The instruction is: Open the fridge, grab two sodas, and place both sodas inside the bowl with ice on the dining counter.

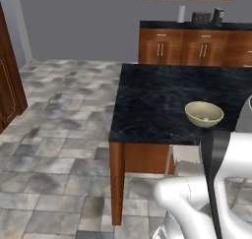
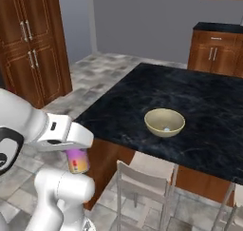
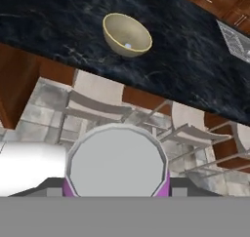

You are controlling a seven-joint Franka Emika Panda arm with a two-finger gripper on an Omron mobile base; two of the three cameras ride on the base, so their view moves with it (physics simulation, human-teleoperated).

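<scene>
Trouble from here would most likely be a clipped edge: the claw hangs low beside the dining counter, short of its near edge and seemingly below its top, so a straight run toward the bowl could knock the purple soda can against the slab or the chair tucked under it. A loose drop could also tip the can off the bowl's rim. The claw is closed around the purple can, gripping it near the top, though its fingertips are hidden by the can in the hand view. From the can, the bowl sits up at about twelve o'clock in the hand view, well apart, upright on the black top. Something small and pale, probably ice, lies in its bottom.
</scene>
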